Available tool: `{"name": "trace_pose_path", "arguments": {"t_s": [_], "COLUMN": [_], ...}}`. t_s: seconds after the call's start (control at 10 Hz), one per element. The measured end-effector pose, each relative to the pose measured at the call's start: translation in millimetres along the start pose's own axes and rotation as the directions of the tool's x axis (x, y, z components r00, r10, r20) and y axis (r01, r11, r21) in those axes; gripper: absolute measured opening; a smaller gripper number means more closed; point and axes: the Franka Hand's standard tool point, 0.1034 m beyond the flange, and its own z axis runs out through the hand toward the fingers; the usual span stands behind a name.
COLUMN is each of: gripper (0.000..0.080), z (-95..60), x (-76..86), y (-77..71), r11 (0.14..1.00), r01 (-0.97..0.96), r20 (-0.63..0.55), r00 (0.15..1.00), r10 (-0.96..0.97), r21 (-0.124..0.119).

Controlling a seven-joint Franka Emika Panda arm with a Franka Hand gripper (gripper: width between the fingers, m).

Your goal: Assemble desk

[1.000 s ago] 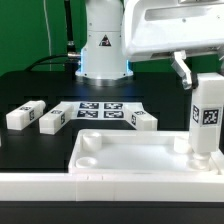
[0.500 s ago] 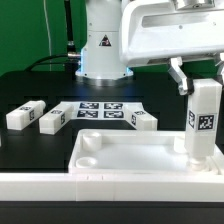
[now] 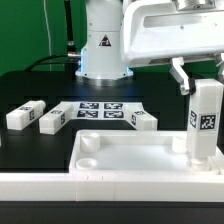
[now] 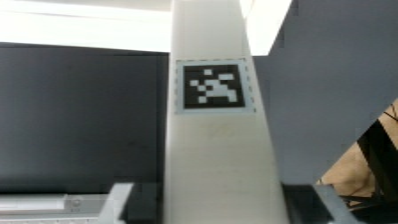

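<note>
The gripper (image 3: 200, 78) pinches the top of an upright white leg (image 3: 205, 120), one finger (image 3: 180, 75) against the side that faces the exterior view's left. The other finger is cut off by the frame edge.

The exterior view shows the leg's foot down in the desk panel (image 3: 130, 155), at the panel's end toward that view's right. The corner itself is in frame. The panel lies along the near edge of the black table (image 3: 20, 90), just behind the white rail (image 3: 100, 186). Three loose legs (image 3: 52, 118) lie flat farther back, beside the marker board (image 3: 100, 110).

The wrist view shows little of this. The leg (image 4: 214, 160) fills its middle, with the square tag (image 4: 214, 85) sharp enough to make out its pattern. A sliver of the panel's rim (image 4: 63, 205) appears at the leg's foot. The fingers are visible at the bottom there.
</note>
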Motion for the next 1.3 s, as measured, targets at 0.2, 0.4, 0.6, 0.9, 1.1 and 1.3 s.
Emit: {"name": "trace_pose_path", "arguments": {"t_s": [0.2,0.4,0.6,0.9,1.1,1.3], "gripper": [0.029,0.029,0.029,0.029,0.029,0.029], "z": [0.0,0.0,-2.8,-7.5,-8.8,-5.9], "x": [0.2,0.2,-4.7,-5.1,-8.0,-11.4], "y": [-0.9,-0.9,-3.9,-3.7,-3.7,-4.4], "r11": [1.0,1.0,1.0,1.0,1.0,1.0], "r01": [0.001,0.001,0.005,0.008,0.009,0.01], "r20": [0.0,-0.001,-0.009,-0.009,-0.007,-0.004], "r00": [1.0,1.0,1.0,1.0,1.0,1.0], "r10": [-0.001,-0.001,-0.005,-0.008,-0.009,-0.01], "r21": [0.001,0.001,0.001,0.0,0.0,0.0]}}
